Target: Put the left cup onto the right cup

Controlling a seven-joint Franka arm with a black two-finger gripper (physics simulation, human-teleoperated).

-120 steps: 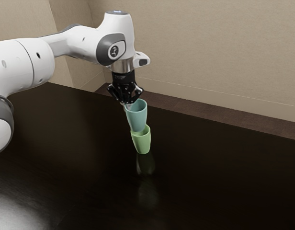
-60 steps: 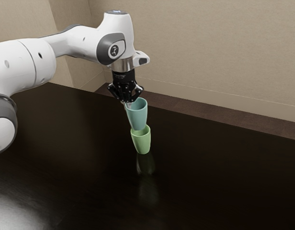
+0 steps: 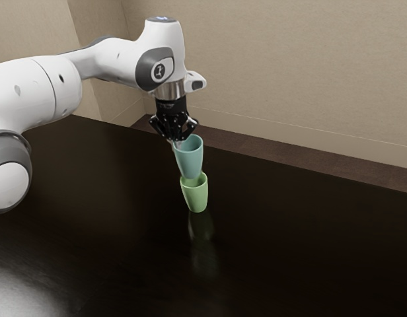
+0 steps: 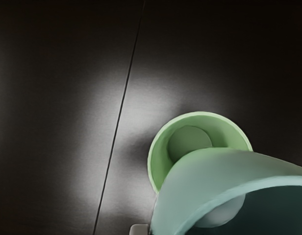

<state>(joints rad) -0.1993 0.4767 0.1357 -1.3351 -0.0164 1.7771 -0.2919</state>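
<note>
A teal cup [image 3: 189, 158] is held a little tilted in my gripper with its base just above the mouth of a light green cup [image 3: 195, 193], which rests upright on the dark table [image 3: 289, 238]. My gripper [image 3: 178, 138] holds the teal cup's rim, on the side toward the exterior view's left, with its fingers closed on it. In the wrist view the teal cup [image 4: 224, 181] looms large under my hand, overlapping the green cup [image 4: 165, 142] below it.
The dark glossy tabletop stretches wide on every side of the cups. A beige wall [image 3: 289, 59] runs behind the table's far edge. A thin seam [image 4: 119, 117] crosses the tabletop beside the cups.
My gripper has stayed almost in place at the teal cup's rim. The teal cup stays in my gripper, held over the green cup.
</note>
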